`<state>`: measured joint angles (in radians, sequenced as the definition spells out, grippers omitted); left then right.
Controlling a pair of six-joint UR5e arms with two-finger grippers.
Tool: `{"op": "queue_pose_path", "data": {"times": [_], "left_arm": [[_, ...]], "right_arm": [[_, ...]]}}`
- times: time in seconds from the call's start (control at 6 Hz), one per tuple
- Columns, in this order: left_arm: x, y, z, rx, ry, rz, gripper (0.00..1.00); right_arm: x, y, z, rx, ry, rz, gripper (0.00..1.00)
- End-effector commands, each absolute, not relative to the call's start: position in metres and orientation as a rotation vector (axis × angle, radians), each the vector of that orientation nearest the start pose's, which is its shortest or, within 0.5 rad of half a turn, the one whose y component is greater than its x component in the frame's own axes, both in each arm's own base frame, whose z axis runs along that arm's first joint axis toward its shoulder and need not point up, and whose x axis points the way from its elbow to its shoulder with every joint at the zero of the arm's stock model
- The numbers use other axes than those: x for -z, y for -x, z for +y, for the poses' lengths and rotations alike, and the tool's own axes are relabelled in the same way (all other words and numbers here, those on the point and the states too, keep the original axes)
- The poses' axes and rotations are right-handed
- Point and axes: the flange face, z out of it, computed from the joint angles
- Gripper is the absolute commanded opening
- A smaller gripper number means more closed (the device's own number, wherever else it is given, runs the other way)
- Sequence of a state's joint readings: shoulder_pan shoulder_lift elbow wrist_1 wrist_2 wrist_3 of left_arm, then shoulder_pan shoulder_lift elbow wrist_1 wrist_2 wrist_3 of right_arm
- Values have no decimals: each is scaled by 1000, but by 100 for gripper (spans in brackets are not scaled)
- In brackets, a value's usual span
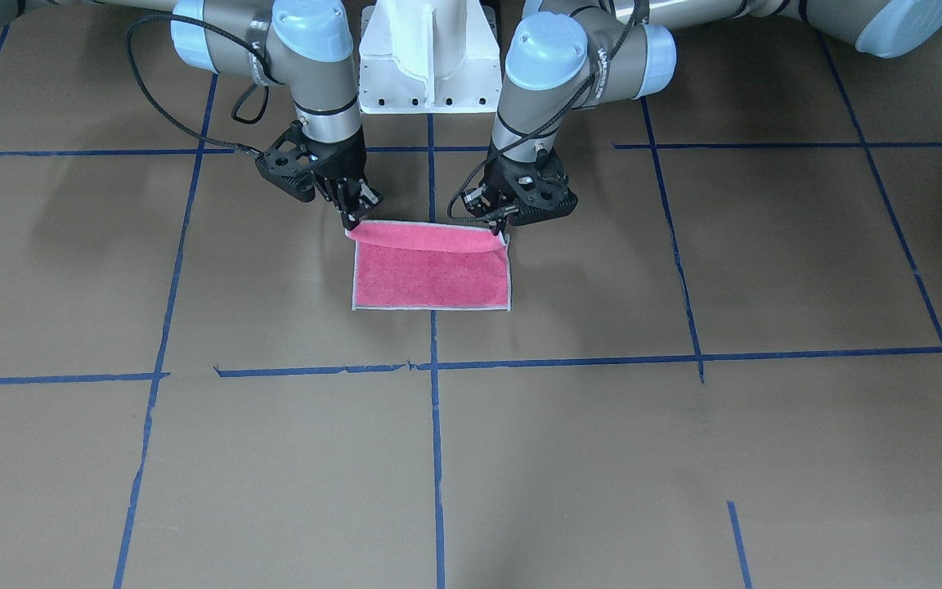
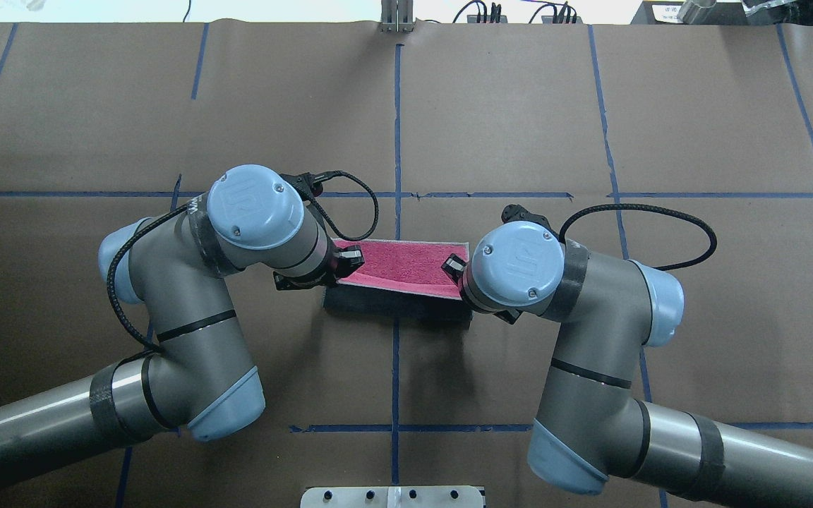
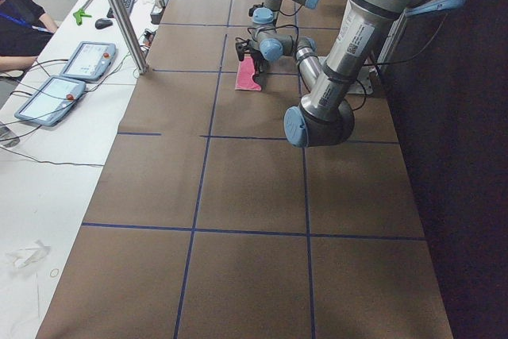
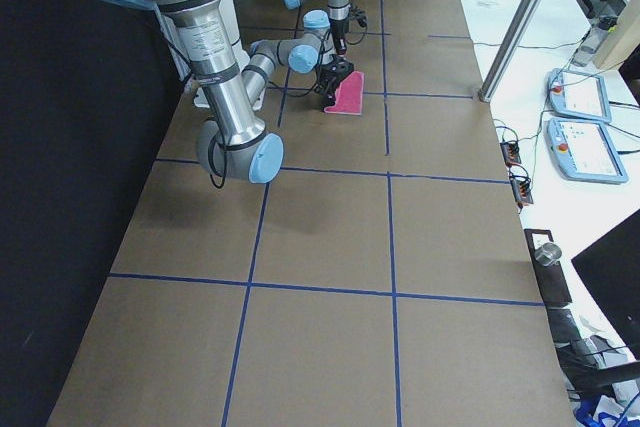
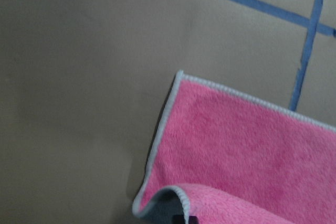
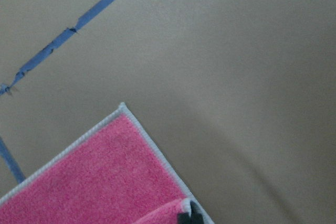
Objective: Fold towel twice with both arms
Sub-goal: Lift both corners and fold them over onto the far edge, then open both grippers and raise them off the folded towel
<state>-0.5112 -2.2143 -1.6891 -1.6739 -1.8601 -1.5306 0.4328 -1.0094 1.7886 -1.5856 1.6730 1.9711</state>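
The towel (image 1: 430, 278) lies pink face up on the brown table, just in front of the robot's base. Its edge nearest the robot is lifted and curls over the rest. My left gripper (image 1: 500, 231) is shut on one lifted corner and my right gripper (image 1: 354, 221) is shut on the other. In the overhead view the towel (image 2: 403, 262) lies between the left gripper (image 2: 350, 258) and the right gripper (image 2: 453, 267), with its grey face showing below the lifted edge. The left wrist view shows the towel (image 5: 236, 150) curling up at the bottom. The right wrist view shows a flat corner of the towel (image 6: 105, 177).
The white pedestal base (image 1: 426, 57) stands right behind the towel. Blue tape lines (image 1: 436, 425) cross the brown table cover. Tablets (image 3: 87, 59) and a metal post (image 3: 119, 13) stand on the white bench beyond the table's far edge.
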Motion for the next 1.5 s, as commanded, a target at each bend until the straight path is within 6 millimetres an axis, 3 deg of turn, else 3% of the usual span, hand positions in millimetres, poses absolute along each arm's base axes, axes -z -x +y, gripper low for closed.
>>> {"op": "queue_pose_path", "data": {"times": [0.0,0.17,0.33,0.5,0.67,0.83,1.0,1.17,1.33], "left_arm": [[-224,-555,-445,324,16,905,0],[-225,-558,-453,331,13,900,0],[-227,-553,-464,347,8,895,29],[-231,-547,-495,335,-27,868,69],[-235,-539,-523,345,-47,851,100],[-230,-523,-535,307,-54,867,100],[-228,-523,-526,266,-4,901,100],[-222,-512,-502,235,-9,946,100],[-224,-509,-462,186,-5,973,100]], "right_arm": [[-258,548,-416,-775,71,-775,0],[-260,545,-425,-768,59,-776,1],[-262,538,-435,-781,51,-772,24],[-267,541,-464,-713,7,-739,87],[-267,540,-498,-720,33,-716,100],[-264,511,-525,-622,85,-739,100],[-271,487,-541,-546,111,-751,100],[-281,461,-554,-465,109,-758,100],[-301,421,-559,-349,87,-778,100]]}}
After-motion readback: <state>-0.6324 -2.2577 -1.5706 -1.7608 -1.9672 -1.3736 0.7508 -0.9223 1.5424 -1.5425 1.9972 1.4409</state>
